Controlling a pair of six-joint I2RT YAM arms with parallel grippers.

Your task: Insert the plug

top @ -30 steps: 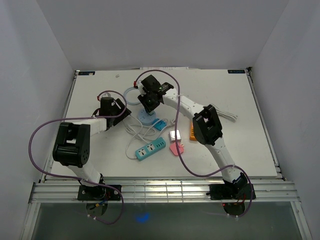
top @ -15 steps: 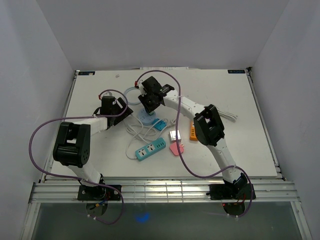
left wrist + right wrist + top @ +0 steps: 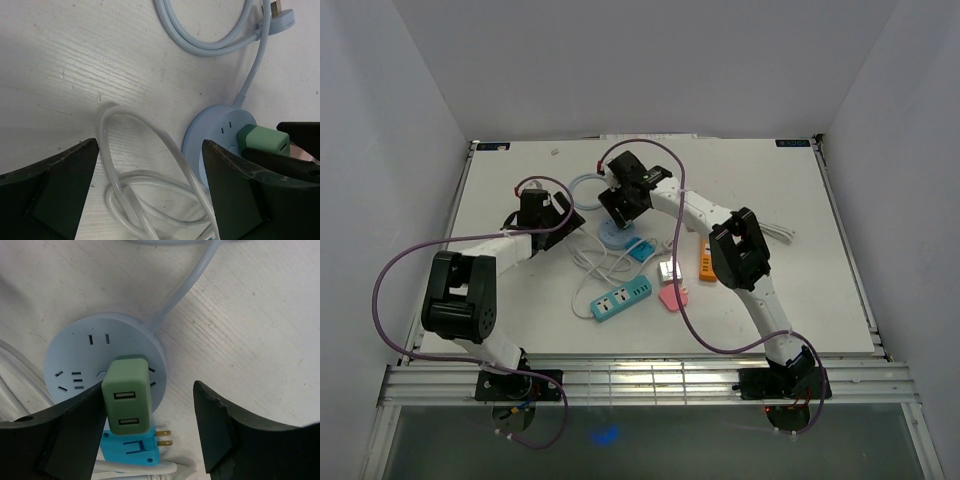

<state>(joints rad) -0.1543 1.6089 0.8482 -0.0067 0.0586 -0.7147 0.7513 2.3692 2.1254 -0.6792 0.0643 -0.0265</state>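
Note:
A green USB plug (image 3: 127, 395) stands upright in the round light-blue socket hub (image 3: 85, 360), which lies on the table. My right gripper (image 3: 149, 392) hangs open over it: its left finger is next to the plug's side and its right finger stands well clear. The left wrist view shows the same plug (image 3: 262, 142) on the hub (image 3: 220, 130) at the right. My left gripper (image 3: 150, 150) is open just left of the hub, above a white cable loop (image 3: 130, 120), and holds nothing. From above, the right gripper (image 3: 620, 205) covers only the hub's back edge and the plug, with the left gripper (image 3: 548, 215) beside it.
A bright blue plug (image 3: 130, 450) with two bare prongs lies against the hub. The hub's pale blue cord (image 3: 200, 45) coils behind it. A blue power strip (image 3: 622, 297), a pink adapter (image 3: 673, 297), a white adapter (image 3: 670, 270) and an orange one (image 3: 706, 262) lie nearer the arms.
My right gripper has opened and let go of the green plug, which stays in the hub. My left gripper has opened a little wider.

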